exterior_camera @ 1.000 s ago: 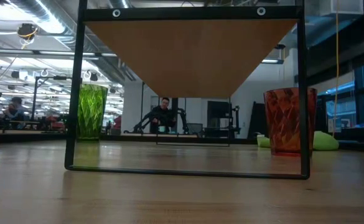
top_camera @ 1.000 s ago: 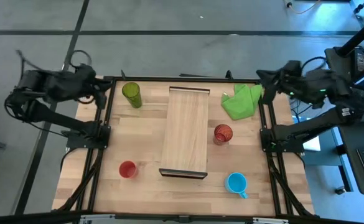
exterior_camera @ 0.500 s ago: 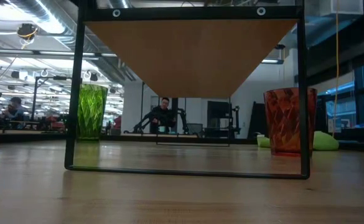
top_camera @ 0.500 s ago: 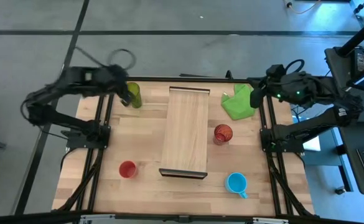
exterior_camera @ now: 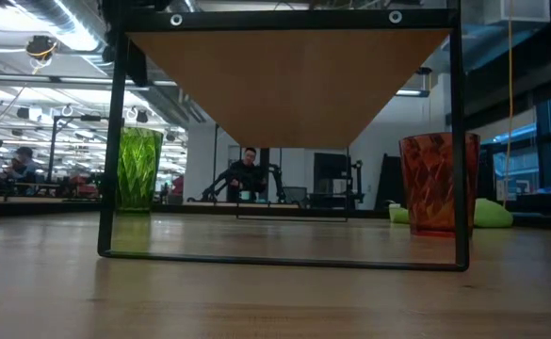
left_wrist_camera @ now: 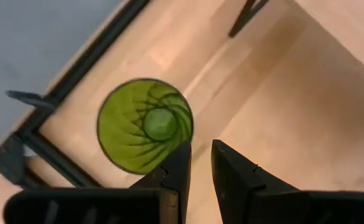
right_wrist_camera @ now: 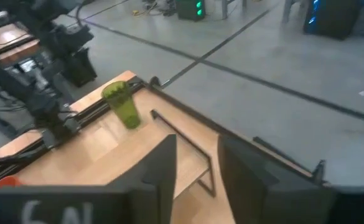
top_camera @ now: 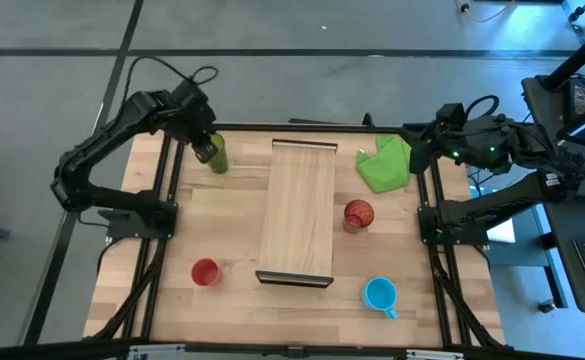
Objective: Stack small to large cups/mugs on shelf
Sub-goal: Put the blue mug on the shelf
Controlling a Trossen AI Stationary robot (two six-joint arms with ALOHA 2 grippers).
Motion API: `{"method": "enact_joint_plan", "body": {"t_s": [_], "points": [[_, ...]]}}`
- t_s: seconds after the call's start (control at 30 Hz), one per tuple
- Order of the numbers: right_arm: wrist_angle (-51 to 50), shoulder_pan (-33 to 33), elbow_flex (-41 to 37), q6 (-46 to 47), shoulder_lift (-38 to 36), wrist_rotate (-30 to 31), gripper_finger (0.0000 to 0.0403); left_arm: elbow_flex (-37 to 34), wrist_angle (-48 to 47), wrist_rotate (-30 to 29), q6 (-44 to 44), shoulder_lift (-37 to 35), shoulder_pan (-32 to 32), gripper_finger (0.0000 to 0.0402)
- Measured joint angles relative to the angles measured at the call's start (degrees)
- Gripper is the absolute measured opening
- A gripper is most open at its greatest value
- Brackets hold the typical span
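Note:
The olive-green tumbler stands upright on its base at the table's far left; it also shows in the low view. My left gripper hovers well above its rim, fingers pointing down with a narrow gap beside the tumbler's mouth. The shelf stands mid-table on its end brackets. The translucent red tumbler stands right of it. The small red cup is near left and the light blue mug near right. My right gripper waits at the far right, slightly open.
A bright green cloth lies at the far right, beside my right gripper. Black frame rails run along the table's left and right sides. A person sits at a robot station in the room behind.
My left gripper has swung from beyond the table's left edge toward the right and now stands over the olive-green tumbler. My right gripper has shifted a little toward the green cloth. No cup has moved.

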Motion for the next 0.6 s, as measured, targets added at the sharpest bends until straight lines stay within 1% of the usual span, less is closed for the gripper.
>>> {"method": "enact_joint_plan", "body": {"t_s": [0.07,0.17,0.27,0.4,0.47,0.6], "points": [[-0.69,0.0,0.0,1.48,0.18,-1.53,0.0141,-0.02,0.09,2.54,0.4,-0.35,0.51,0.0057],[-5.31,0.04,0.04,6.11,0.95,-5.35,0.0152,-0.02,0.83,3.58,0.47,-2.08,-0.93,0.0057],[-15.04,0.57,0.04,12.77,2.18,-11.29,0.0147,-0.02,2.98,3.63,0.12,-4.19,-4.6,0.0057],[-28.69,3.29,0.0,22.0,5.34,-19.06,0.0128,-0.02,6.49,4.68,-3.46,-8.05,-9.16,0.0057],[-28.92,5.89,-1.15,24.39,6.72,-22.52,0.0119,-0.02,8.63,4.78,-5.63,-9.97,-11.24,0.0057],[-23.82,12.14,-5.65,30.24,9.39,-27.64,0.0109,-0.02,12.14,4.6,-8.52,-13.0,-14.73,0.0057]]}}
